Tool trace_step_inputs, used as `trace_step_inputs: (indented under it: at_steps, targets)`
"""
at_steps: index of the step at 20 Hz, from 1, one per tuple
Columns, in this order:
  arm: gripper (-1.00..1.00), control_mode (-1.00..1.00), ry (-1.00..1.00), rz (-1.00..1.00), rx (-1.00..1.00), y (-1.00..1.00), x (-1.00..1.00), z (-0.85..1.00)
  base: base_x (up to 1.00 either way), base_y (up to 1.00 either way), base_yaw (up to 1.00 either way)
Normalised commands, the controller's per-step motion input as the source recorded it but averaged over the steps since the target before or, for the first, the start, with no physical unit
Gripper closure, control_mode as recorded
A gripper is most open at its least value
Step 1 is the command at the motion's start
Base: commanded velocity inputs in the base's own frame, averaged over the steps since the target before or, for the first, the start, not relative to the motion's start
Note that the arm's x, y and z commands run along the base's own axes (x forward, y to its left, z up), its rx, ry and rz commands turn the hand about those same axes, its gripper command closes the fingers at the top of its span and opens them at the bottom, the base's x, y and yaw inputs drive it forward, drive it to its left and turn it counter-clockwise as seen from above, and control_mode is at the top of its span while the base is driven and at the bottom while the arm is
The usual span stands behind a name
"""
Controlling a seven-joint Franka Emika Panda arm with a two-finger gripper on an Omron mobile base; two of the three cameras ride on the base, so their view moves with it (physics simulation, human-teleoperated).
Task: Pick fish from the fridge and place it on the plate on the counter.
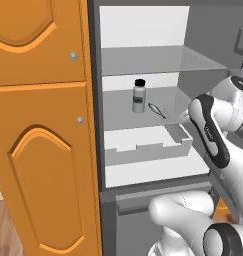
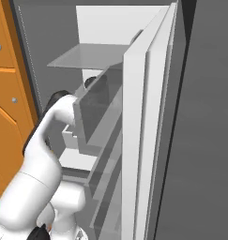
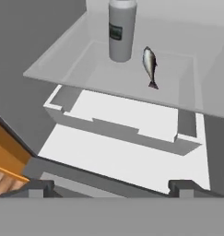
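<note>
The fridge (image 1: 95,110) stands open in front of me. A small silvery fish (image 3: 150,64) lies on its middle glass shelf (image 3: 81,73), just right of a white bottle with a black cap (image 3: 121,30). The left base view has the same fish (image 1: 156,110) beside the bottle (image 1: 139,96). My gripper (image 3: 111,188) is open, its fingertips wide apart with nothing between them. It hangs outside the fridge, in front of the fish's shelf. The plate and the counter are out of view.
A white drawer (image 3: 122,129) sits under the glass shelf above the white fridge floor. Tall orange wooden cabinets (image 1: 38,150) stand left of the fridge. The open fridge door (image 2: 143,140) with its grey racks (image 2: 96,108) stands close on my right.
</note>
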Motion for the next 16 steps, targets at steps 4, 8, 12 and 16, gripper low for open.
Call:
trace_step_inputs:
  at_steps: [4, 8, 12, 16]
  targets:
    - [-1.0, -1.0, 0.09, 0.0, 0.12, -0.19, 0.41, 0.04, 0.0, 0.0, 0.0]
    - [-1.0, -1.0, 0.09, 0.0, 0.08, -0.01, 0.5, -0.02, 0.0, 0.0, 0.0]
    - [-1.0, -1.0, 0.0, 0.0, 0.02, 0.0, 0.57, -0.23, 0.0, 0.0, 0.0]
    - [-1.0, -1.0, -0.05, 0.0, 0.0, 0.0, 0.54, -0.21, 0.0, 0.0, 0.0]
